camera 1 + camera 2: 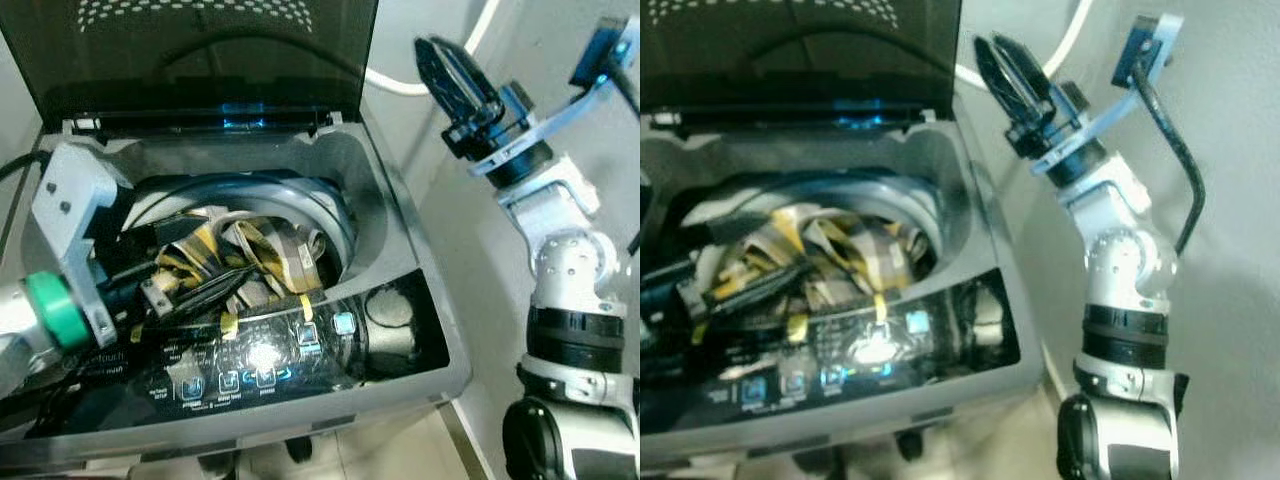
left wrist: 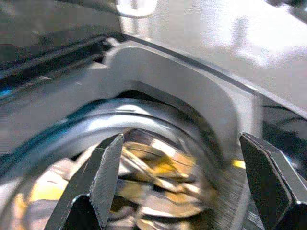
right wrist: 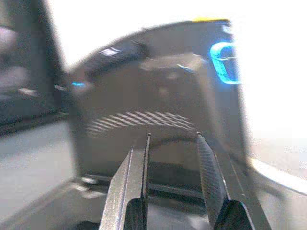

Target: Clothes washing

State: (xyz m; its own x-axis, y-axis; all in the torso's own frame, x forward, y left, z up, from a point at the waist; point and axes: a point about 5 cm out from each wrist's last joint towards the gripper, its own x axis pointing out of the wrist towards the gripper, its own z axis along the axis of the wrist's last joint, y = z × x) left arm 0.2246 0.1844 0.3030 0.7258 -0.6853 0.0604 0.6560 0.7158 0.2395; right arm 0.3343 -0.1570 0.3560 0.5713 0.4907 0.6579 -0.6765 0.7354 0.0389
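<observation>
The washing machine [image 1: 400, 290] stands with its lid [image 1: 200, 60] raised and the clothes [image 1: 250, 255] already in the drum. Closing and starting seem left. The left tool [image 2: 177, 187] hangs spread above them; the right tool [image 1: 1015, 75], slightly parted, nears the lid's edge.

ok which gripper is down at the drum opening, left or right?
The left gripper: its fingers are spread over the drum with the yellow patterned clothes below. The right gripper is raised beside the open lid, away from the drum.
</observation>
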